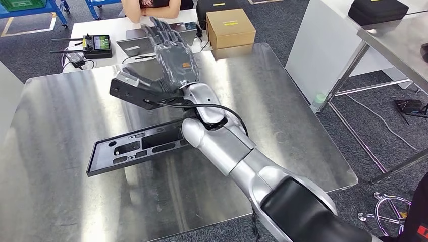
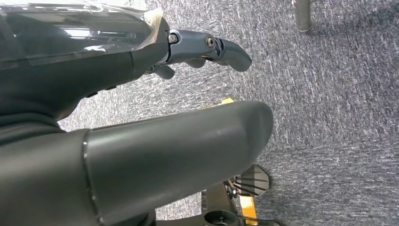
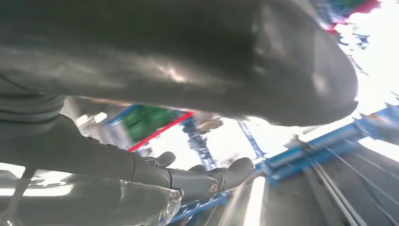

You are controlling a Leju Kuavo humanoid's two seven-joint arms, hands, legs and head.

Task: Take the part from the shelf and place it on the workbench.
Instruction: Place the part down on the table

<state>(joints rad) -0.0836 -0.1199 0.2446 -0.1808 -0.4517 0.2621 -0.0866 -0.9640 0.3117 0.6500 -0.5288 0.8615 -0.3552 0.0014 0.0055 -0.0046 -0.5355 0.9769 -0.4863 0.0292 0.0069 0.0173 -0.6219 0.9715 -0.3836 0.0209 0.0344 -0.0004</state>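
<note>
Silver forearm sweeps up from the bottom edge, and that's the right robot hand (image 1: 169,50) raised above the steel worktop (image 1: 60,126), fingers spread wide and flat, holding nothing. One part (image 1: 136,148) to count: a long black plate with cut-outs, lying flat on the worktop, its right end tucked under the arm. Hand and part are apart, the hand up over the far half of the worktop. Over to the left wrist view: the left robot hand (image 2: 141,117) hangs above grey carpet (image 2: 329,94), thumb and fingers apart and nothing between them. Beyond the worktop's far edge, one brown cardboard box (image 1: 229,27), one laptop (image 1: 136,43), one handheld controller with a green screen (image 1: 96,44), and one person (image 1: 151,7) seated at a white table, forearms resting on it. One black case (image 1: 378,10) sits on the bench far right.
</note>
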